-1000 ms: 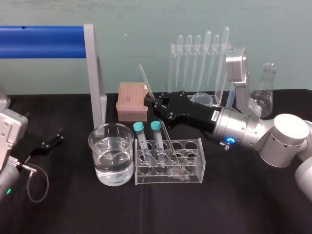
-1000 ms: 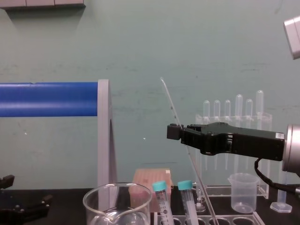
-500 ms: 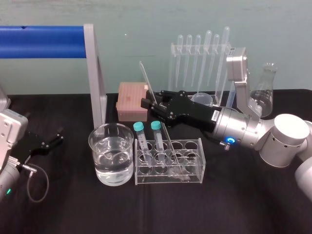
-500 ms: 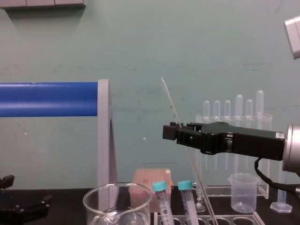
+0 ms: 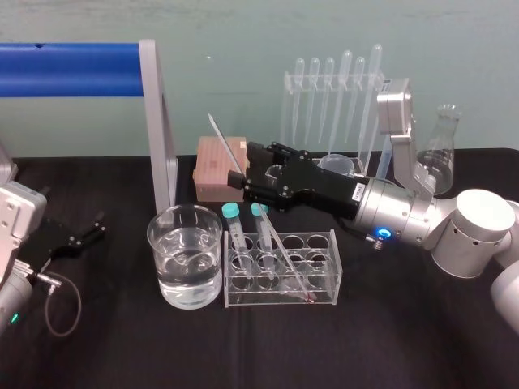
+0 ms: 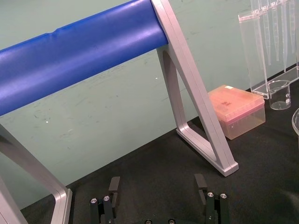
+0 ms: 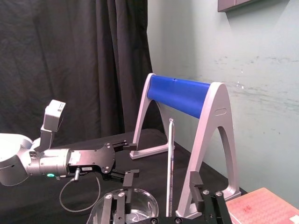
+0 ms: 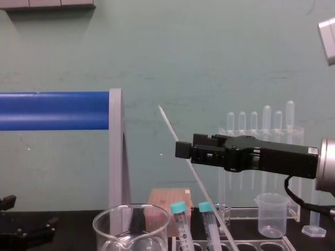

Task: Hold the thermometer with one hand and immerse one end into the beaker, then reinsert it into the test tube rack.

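Thermometer (image 5: 220, 136) leans in the rack (image 5: 324, 275), its top tilted left towards the beaker (image 5: 185, 267). Its stem stands between the right gripper's (image 5: 243, 168) spread jaws, not yet pinched. Left gripper (image 6: 157, 179) lies parked on the worktop, jaws spread.

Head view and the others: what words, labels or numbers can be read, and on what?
No text can be read.
White label on the right tool body: too small to read.
Scale marks on the thermometer: too small to read.
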